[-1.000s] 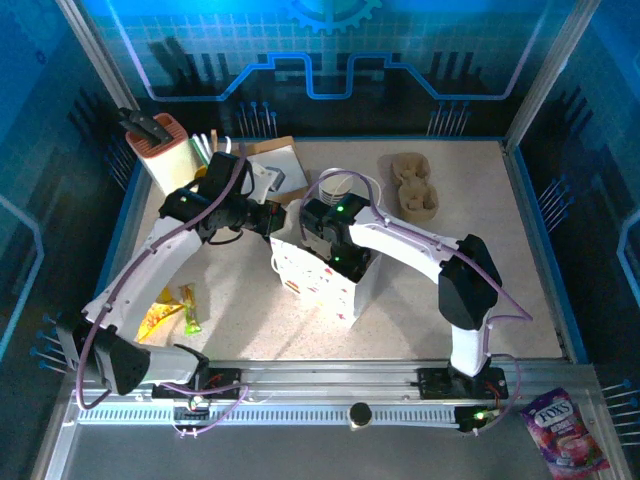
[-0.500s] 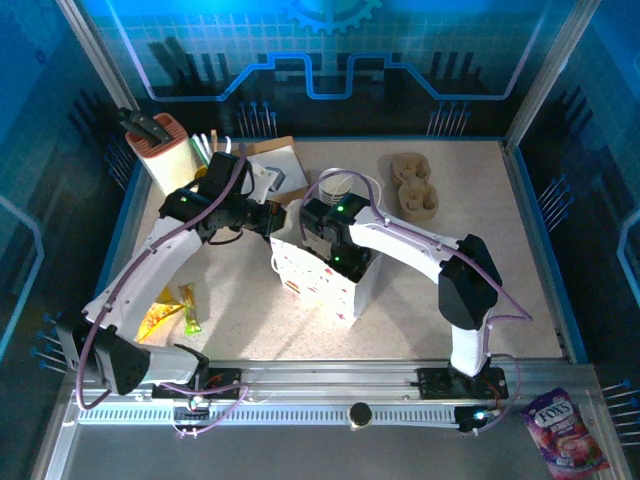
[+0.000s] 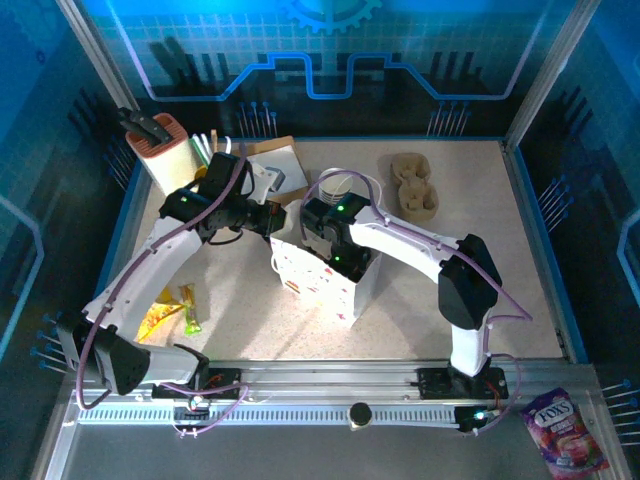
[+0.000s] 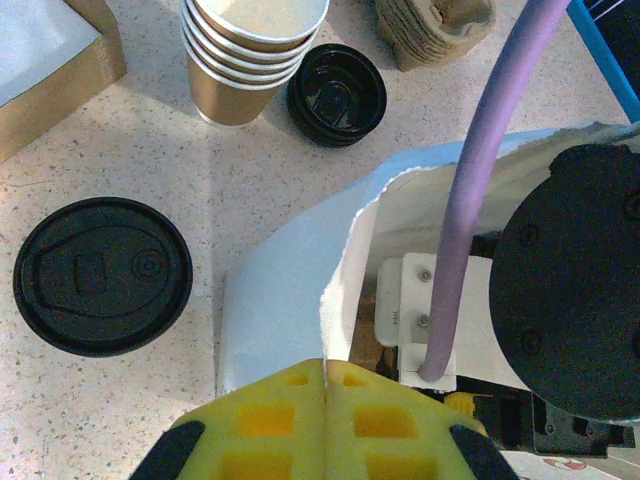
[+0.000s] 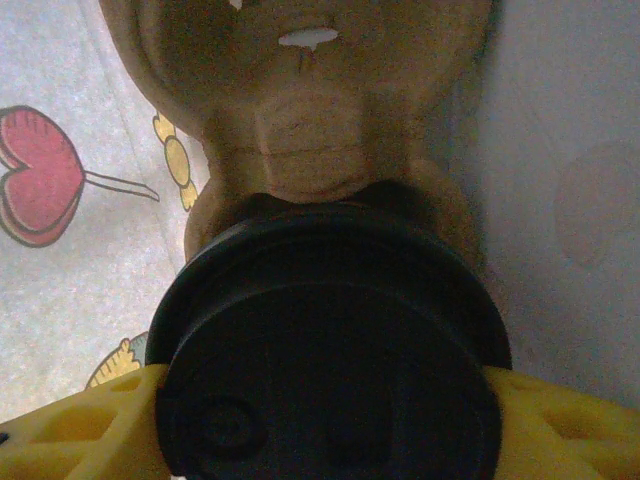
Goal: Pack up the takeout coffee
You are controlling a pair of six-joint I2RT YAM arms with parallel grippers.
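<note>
The right gripper [image 5: 320,420] holds a lidded coffee cup [image 5: 330,330] inside the bag [image 4: 290,290], over the tray [image 5: 300,120]. The left gripper [image 4: 326,375] pinches the bag's edge. If the cup misses its hole, it may tip.

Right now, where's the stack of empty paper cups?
In the left wrist view the stack of paper cups stands at top centre, a loose black lid at its right, beyond the white bag.

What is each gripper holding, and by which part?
The left gripper pinches the paper bag by its rim; right gripper grips the coffee cup at its lid.
</note>
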